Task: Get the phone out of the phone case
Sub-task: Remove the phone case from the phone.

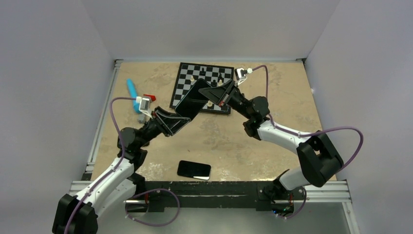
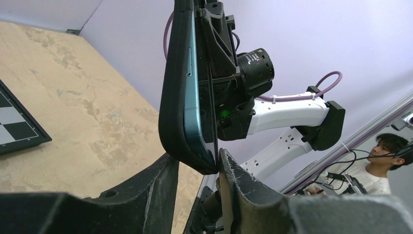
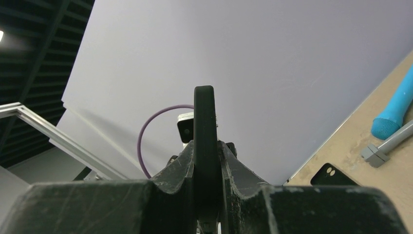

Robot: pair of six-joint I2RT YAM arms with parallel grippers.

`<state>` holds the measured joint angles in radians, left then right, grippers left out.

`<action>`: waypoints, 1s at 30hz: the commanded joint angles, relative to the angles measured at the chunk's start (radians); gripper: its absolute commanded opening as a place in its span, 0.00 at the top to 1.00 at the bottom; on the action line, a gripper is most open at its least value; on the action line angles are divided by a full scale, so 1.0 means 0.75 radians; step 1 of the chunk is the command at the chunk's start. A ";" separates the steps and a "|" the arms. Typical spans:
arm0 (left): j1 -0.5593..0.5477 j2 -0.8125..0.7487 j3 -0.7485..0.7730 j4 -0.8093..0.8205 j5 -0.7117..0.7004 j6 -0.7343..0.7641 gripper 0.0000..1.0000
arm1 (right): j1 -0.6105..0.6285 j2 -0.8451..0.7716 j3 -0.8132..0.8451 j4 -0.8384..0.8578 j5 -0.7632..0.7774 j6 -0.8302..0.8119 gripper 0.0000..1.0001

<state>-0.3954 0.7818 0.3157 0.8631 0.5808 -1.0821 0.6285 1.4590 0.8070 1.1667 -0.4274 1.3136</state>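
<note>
A phone with a teal edge [image 2: 193, 97] sits in a black case [image 2: 171, 97], held up in the air over the table [image 1: 191, 100]. My left gripper [image 1: 181, 120] is closing on its lower corner; in the left wrist view [image 2: 197, 163] the right finger [image 2: 234, 180] faces the screen side and the left finger [image 2: 156, 180] faces the case back. My right gripper [image 1: 216, 92] is shut on the opposite end; in the right wrist view [image 3: 205, 146] the black case edge [image 3: 204, 117] stands upright between both fingers. A second black phone-shaped slab [image 1: 194, 169] lies flat near the front edge.
A chessboard [image 1: 187, 78] with a few pieces lies at the back, under the held phone; its corner shows in the left wrist view [image 2: 14, 129]. A blue cylinder [image 1: 132, 92], a red bit [image 1: 150, 97] and a grey piece [image 1: 141, 117] lie at the left.
</note>
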 commanded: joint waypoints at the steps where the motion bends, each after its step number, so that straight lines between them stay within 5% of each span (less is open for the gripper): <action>1: -0.006 0.023 0.024 0.120 0.002 -0.002 0.60 | 0.016 -0.055 0.000 0.116 0.096 0.000 1.00; 9: -0.017 0.042 0.014 0.121 0.055 -0.003 0.58 | 0.017 -0.039 0.022 0.107 0.116 0.004 1.00; 16: -0.017 0.058 0.029 0.131 0.048 0.012 0.69 | 0.016 -0.048 0.014 0.106 0.096 0.029 1.00; 25: -0.017 0.140 0.049 0.223 0.116 0.069 0.99 | 0.017 -0.046 0.006 0.123 0.092 0.148 1.00; 30: -0.017 0.125 0.047 0.151 0.163 0.301 1.00 | 0.015 0.030 0.034 0.123 0.002 0.403 1.00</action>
<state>-0.4061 0.8799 0.3237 0.9890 0.6510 -1.0729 0.6262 1.4643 0.7940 1.1759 -0.4042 1.3735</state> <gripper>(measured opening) 0.181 0.182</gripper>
